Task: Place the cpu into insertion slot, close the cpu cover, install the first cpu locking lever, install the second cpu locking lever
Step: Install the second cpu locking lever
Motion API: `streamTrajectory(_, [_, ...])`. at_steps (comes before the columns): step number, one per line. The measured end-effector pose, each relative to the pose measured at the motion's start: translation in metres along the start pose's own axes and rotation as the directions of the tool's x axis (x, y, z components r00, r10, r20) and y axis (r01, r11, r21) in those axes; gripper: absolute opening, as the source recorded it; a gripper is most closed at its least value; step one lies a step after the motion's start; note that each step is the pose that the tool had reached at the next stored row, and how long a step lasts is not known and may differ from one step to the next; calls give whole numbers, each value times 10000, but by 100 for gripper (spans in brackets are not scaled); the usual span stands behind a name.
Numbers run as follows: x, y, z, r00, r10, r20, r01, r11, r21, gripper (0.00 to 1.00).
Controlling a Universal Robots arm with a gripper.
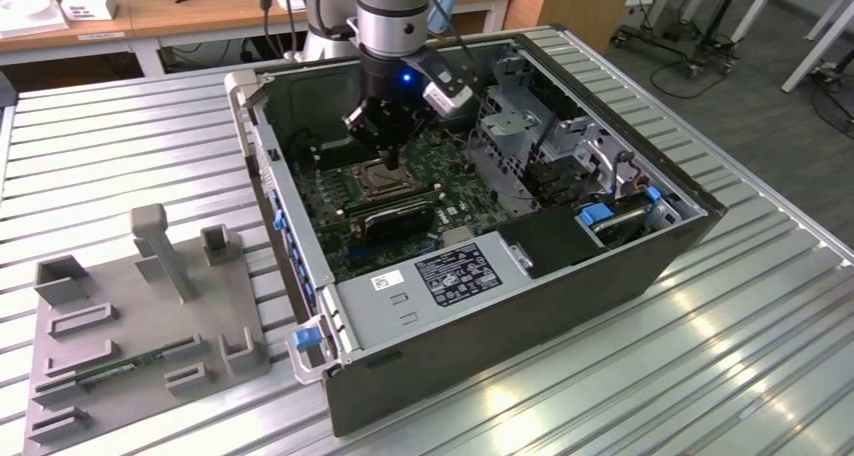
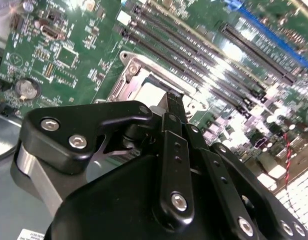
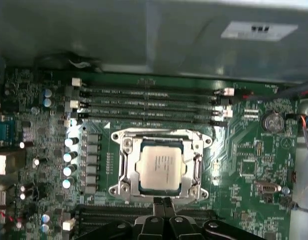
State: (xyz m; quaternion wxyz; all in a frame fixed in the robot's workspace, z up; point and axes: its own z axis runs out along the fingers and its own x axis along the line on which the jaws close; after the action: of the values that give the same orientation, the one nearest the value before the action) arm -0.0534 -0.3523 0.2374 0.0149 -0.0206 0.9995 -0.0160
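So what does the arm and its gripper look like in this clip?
The arm is a grey cylinder with a blue light near the wrist and a silver-and-black camera module beside it. The gripper is matte black, with linkage plates joined by silver bolts and narrow black fingers.

The computer case [image 1: 534, 246] lies open on the counter [image 1: 747, 376]. At the exterior view's left sits a parts tray [image 1: 134, 346]. Inside the case, the cpu [image 3: 161, 167] sits in the insertion slot [image 3: 125, 165], cpu cover [image 3: 198, 162] down around it, memory slots [image 3: 149, 107] beside it.

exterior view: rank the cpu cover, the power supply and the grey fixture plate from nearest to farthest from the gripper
1. cpu cover, right under the gripper on the board.
2. power supply, at the case's near end.
3. grey fixture plate, outside the case, at the exterior view's left.
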Motion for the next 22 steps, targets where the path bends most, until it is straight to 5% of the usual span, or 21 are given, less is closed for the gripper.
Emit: streamTrajectory(22, [1, -86, -29, 10000, 24, -7, -24, 10000, 1, 11])
